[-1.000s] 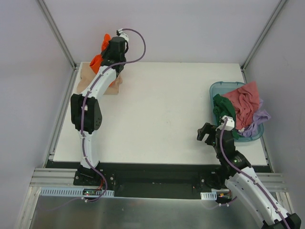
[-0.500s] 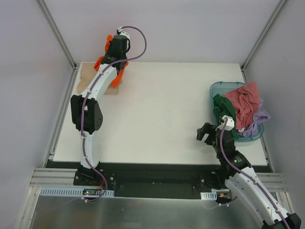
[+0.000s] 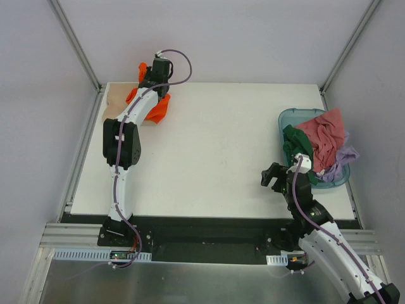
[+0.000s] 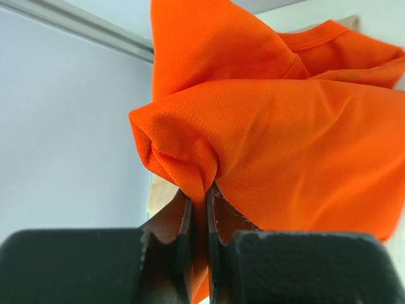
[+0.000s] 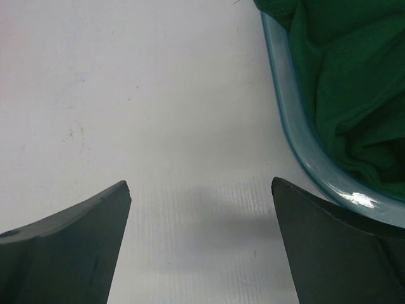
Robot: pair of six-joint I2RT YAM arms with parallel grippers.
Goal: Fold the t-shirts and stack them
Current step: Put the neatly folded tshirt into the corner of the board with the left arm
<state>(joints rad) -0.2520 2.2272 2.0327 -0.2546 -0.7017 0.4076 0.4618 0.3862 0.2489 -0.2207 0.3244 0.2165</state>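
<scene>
Stacking: we see left gripper (image 4: 197,196) clamping orange shirt (image 4: 285,145) over tan shirt (image 3: 117,107), presumably to stack; right gripper (image 5: 199,185), well apart, gapes empty.

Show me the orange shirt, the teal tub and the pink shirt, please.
orange shirt (image 4: 285,145): left wrist view, on the bunched cloth's broad front fold.
teal tub (image 3: 288,116): top view, on its bare far-left corner.
pink shirt (image 3: 324,136): top view, on the middle of the crumpled cloth.

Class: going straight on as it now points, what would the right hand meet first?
The right hand would probably meet bare table first, just beside the teal tub; depth is unclear.
</scene>
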